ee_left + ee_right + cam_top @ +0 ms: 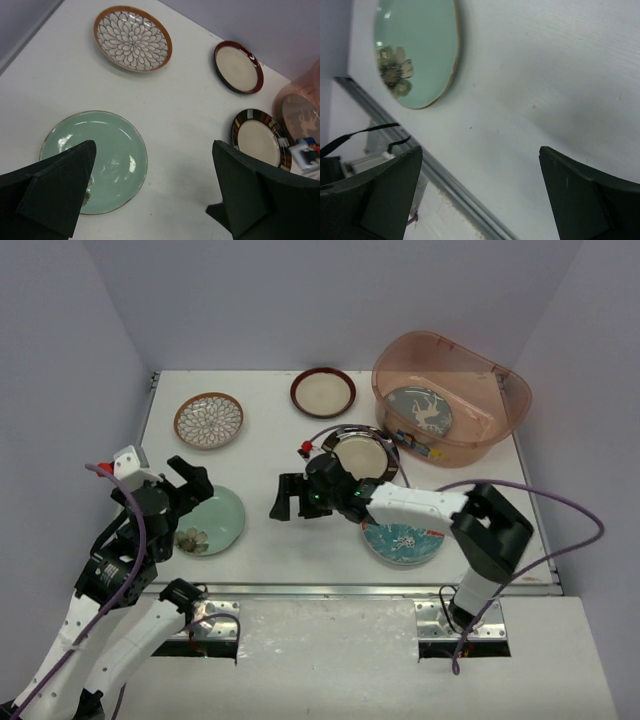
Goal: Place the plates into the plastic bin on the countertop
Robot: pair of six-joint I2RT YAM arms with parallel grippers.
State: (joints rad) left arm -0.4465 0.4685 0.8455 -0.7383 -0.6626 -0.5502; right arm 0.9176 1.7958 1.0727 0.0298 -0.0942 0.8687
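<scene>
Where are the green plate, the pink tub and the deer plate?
mint green plate (222,512): top view, its bare centre.
plastic bin (470,448): top view, its near wall.
deer plate (420,410): top view, its centre.

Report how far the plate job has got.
Done: one grey deer plate lies in the plastic bin. In hand: nothing; the left gripper is open by the mint green plate, and the right gripper is open over bare countertop. Left: five plates on the countertop: the mint green one, the brown-white floral plate, dark-red rimmed plate, black-striped plate and blue-white floral plate.
</scene>
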